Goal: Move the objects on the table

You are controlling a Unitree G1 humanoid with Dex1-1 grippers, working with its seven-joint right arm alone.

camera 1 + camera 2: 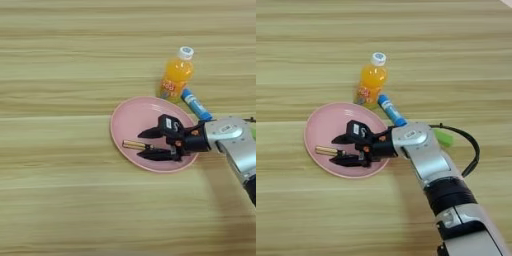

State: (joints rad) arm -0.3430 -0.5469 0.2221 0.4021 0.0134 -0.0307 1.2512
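A round pink plate (131, 119) lies on the wood-grain table (60, 195). On the plate lies a slim screwdriver (131, 145), its amber handle end pointing left; the rest is hidden under my hand. My right gripper (142, 144) reaches in from the right and hovers low over the plate. It is open, one black finger on either side of the handle. A small orange-drink bottle (176, 77) with a white cap stands just behind the plate's far right rim. The right eye view shows the plate (323, 127), the screwdriver (325, 150), the bottle (371, 82) and the gripper (334, 150).
A blue and white tube (195, 104) lies slanted between the bottle and my wrist. A small green thing (442, 137) sits beside my forearm, and a black cable (472, 145) loops off the arm to the right.
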